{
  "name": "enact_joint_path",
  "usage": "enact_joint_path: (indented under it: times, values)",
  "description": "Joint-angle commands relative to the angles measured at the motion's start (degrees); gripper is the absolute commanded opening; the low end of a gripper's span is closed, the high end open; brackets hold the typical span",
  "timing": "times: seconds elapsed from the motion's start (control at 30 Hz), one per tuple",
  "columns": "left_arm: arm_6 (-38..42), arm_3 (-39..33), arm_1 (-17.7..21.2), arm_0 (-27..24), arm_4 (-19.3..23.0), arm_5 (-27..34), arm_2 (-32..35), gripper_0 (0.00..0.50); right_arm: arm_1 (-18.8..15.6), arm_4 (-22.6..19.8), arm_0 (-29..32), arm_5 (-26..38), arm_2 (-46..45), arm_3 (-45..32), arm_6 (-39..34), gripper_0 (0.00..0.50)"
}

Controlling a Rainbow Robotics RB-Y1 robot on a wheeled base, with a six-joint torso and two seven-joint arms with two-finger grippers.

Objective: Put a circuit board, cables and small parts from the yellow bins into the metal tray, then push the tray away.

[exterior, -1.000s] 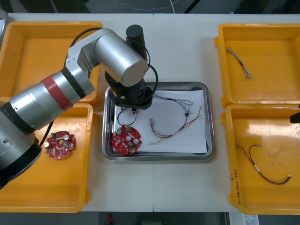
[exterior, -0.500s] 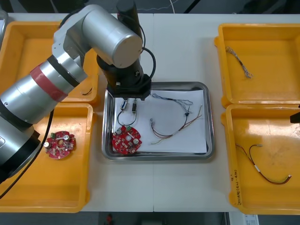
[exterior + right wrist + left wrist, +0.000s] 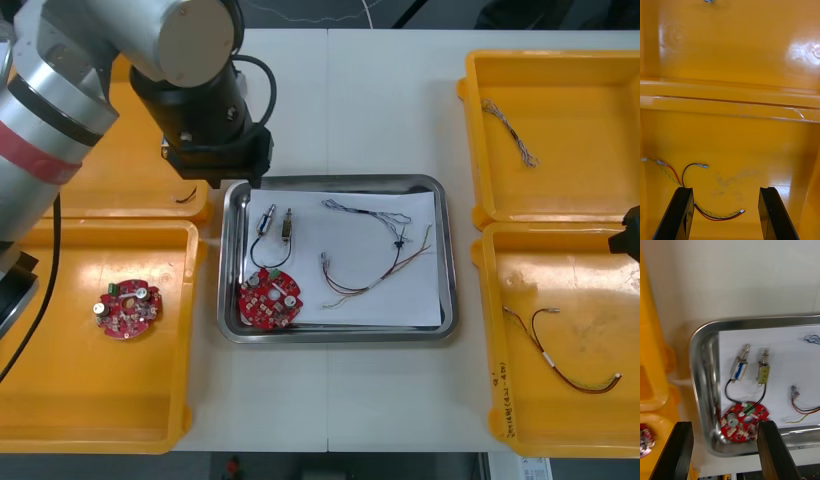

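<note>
Left wrist view showed the left pincer (image 3: pixel 724 423) wide open, empty; a round red circuit board (image 3: pixel 743 420) sat between its fingertips (image 3: pixel 683 429) in the shiny metal tray (image 3: pixel 702 390), two small metal parts (image 3: pixel 739 365) just beyond. And the right pincer (image 3: pixel 725 189), open and empty too, hung over a red-and-yellow cable (image 3: pixel 715 216).

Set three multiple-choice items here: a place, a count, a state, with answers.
1. Where in the metal tray does its red circuit board lie? A near-left corner; B far-right corner; C centre.
2. How many red circuit boards show from the front? A one; B two; C four.
3. The left tool is: A shut on a cable; B shut on a board; C open, empty.
Answers: 1 A, beside the tray's near-left bend. 2 B, the other board lies in the near left yellow bin. 3 C, its fingers stand apart, empty.
Right tool: above the near right bin.
</note>
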Motion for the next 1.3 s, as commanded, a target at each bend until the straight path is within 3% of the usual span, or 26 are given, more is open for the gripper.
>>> enact_joint_path:
  times: [0.03, 0.3, 0.57, 0.9, 1.07, 1.3]
  values:
    - [0.79, -3.39, 4.66, -1.92, 2.0, 3.08, 3.98, 0.5, -2.75, -2.65, -1.31, 0.17, 4.84, -6.41, -0.5, 0.5]
    - [-0.52, -6.12, 9.67, 0.89, 4.81, 3.08, 8.73, 0.5, -5.3, -12.15, -1.31, 0.17, 10.56, -12.21, 0.02, 0.5]
    - [-2.63, -11.13, 15.03, 7.48, 5.6, 3.08, 12.51, 0.5, -6.44, -17.42, -4.48, 0.17, 19.61, -17.39, 1.43, 0.5]
    - [-7.12, -19.04, 20.39, 18.82, 7.09, 3.08, 19.63, 0.5, -5.3, -12.15, -14.5, -2.69, 40.35, -17.75, 4.24, 0.5]
    - [-10.28, -22.03, 21.62, 25.41, 7.27, 3.08, 25.34, 0.5, -0.29, -7.05, -21.53, -2.78, 51.34, -15.72, 6.35, 0.5]
    - [-12.04, -22.2, 21.44, 28.84, 6.39, 3.08, 28.68, 0.5, 5.25, -3.09, -25.66, -5.24, 57.4, -9.48, 15.4, 0.5]
